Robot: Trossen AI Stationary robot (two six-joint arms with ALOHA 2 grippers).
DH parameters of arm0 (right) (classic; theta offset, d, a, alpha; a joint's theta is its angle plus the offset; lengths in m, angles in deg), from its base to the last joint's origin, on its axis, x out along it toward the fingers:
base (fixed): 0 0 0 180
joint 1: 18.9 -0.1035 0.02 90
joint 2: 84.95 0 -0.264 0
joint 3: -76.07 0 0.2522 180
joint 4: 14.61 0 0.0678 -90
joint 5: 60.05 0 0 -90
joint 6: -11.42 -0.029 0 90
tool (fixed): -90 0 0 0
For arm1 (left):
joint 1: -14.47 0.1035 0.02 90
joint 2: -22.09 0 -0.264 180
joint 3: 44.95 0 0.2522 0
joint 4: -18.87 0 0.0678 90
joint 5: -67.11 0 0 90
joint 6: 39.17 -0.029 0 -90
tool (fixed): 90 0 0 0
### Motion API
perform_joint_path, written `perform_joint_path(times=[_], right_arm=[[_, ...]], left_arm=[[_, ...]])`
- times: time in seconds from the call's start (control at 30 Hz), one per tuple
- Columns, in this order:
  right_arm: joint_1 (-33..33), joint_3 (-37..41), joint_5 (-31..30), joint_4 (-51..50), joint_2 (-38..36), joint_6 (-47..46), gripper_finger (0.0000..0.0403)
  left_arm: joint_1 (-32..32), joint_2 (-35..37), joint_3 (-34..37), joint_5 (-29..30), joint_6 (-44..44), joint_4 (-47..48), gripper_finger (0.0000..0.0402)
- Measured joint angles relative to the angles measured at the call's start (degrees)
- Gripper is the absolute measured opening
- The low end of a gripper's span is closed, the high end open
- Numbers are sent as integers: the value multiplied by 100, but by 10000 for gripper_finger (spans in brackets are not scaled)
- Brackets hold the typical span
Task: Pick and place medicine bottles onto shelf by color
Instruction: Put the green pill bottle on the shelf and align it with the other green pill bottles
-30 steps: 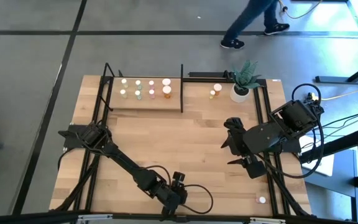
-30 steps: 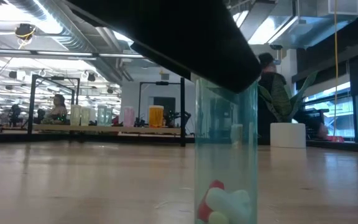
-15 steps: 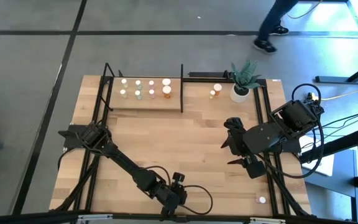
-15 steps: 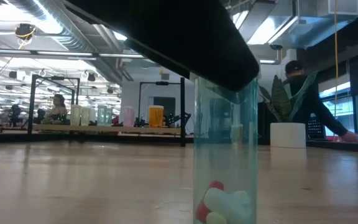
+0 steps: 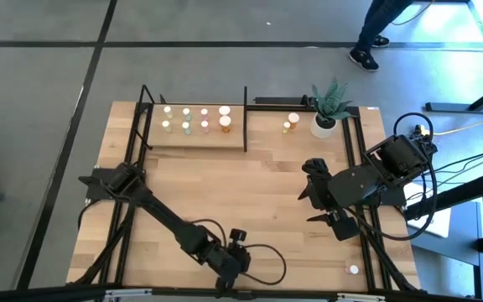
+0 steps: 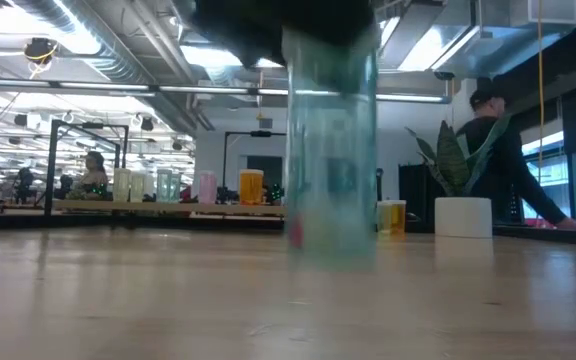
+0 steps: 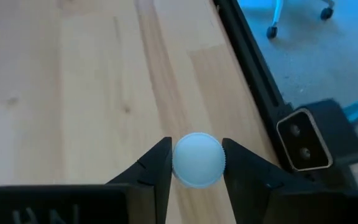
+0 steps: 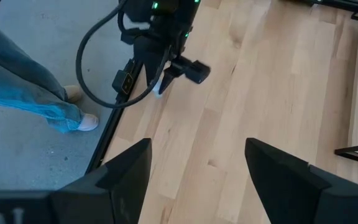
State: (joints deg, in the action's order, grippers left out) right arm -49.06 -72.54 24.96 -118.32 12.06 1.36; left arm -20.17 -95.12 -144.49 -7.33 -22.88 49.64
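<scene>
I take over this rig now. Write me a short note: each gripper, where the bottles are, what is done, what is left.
Left gripper: fingers shut on a white-capped bottle at the table's near edge, lifted.
Right gripper: open, empty, waiting over the right side.
Done: eight bottles stand on the shelf.
Left: the held bottle, two bottles beside the plant pot, one bottle at the near right corner.

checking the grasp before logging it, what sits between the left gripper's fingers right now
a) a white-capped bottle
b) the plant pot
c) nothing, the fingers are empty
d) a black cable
a: in the left wrist view the left gripper has its two dark fingers pressed on either side of the round white cap of a medicine bottle, above the wooden table.
</scene>
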Motion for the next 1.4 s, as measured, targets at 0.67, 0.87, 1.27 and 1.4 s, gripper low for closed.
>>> perform_joint_path(times=[0.67,0.87,1.27,1.4], right_arm=[[2,0,-199,4,-4,0,259],[55,7,-1054,10,-4,1,259],[650,22,-1639,151,106,-19,259],[856,24,-1639,177,131,-11,259]], left_arm=[[628,2522,-7,1640,2019,2806,116],[1065,3057,-7,2357,3502,4202,116],[2237,3152,0,2594,5133,6400,116],[2595,3158,100,2739,5216,6541,116]])
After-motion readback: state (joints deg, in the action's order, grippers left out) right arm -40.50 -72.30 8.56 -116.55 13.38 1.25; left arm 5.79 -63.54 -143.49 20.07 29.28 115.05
